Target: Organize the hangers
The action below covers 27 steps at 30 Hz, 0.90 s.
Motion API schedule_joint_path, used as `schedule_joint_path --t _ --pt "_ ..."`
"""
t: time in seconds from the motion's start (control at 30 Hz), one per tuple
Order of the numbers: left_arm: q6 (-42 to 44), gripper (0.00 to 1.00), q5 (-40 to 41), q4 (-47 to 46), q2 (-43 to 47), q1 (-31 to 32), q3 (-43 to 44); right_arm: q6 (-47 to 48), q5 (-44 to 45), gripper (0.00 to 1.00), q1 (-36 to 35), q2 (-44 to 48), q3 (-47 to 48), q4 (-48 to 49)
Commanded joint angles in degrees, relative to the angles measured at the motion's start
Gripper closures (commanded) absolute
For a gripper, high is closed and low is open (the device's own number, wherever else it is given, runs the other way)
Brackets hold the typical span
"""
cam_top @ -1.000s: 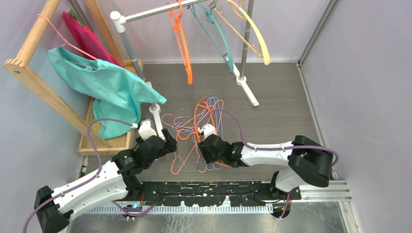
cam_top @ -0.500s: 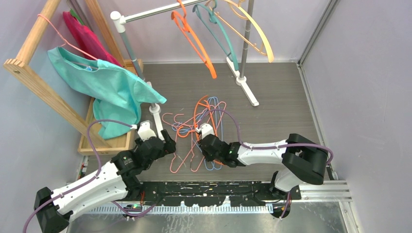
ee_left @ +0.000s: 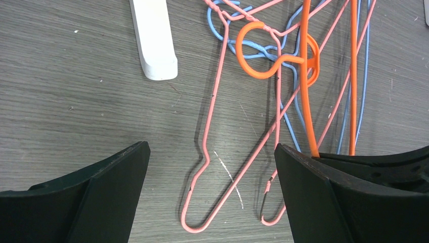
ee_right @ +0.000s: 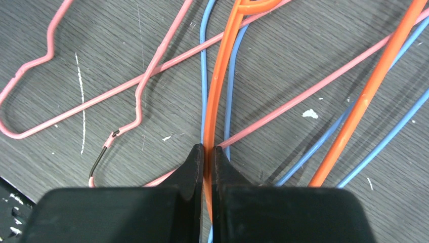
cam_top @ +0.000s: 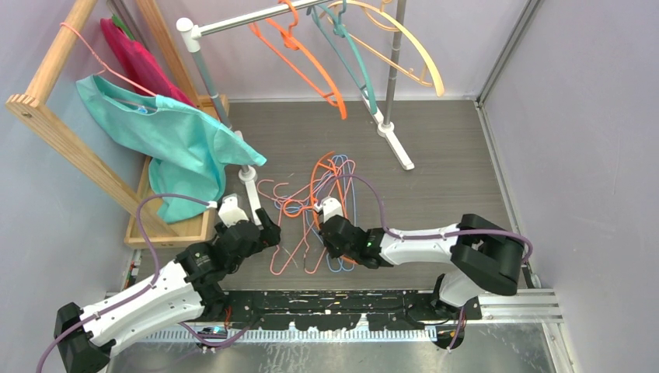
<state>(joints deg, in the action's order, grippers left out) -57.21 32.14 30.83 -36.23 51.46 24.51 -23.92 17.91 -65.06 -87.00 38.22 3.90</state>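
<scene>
left end effector point(ee_left: 211, 147) spread wide | right end effector point(ee_right: 208, 148) pinched tight

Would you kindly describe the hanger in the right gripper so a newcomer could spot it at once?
On the grey table, near the clothes rail, lies a tangle of hangers. The right gripper is shut on the orange hanger: thick plastic, unlike the thin pink and light-blue wire ones around it.
</scene>
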Motion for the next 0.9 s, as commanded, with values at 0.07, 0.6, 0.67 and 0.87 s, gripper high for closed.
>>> schedule_joint_path --t 0.07,0.6,0.67,0.87 --pt "-0.6 0.02 1.5 0.3 0.9 -0.2 -0.3 -0.8 -0.9 0.99 -0.2 15.0 0.1 -3.5" --pt "-1.1 0.02 0.5 -1.0 -0.1 -0.2 0.2 -7.9 -15.0 0.99 2.2 29.9 13.9 5.6" --pt "-1.1 0.02 0.4 -0.9 0.3 -0.2 0.4 -9.7 -18.1 0.99 3.7 28.0 16.5 7.8" --pt "-0.2 0.02 1.3 0.1 1.3 -0.2 1.7 -17.1 -28.9 0.99 9.3 19.7 24.5 13.3"
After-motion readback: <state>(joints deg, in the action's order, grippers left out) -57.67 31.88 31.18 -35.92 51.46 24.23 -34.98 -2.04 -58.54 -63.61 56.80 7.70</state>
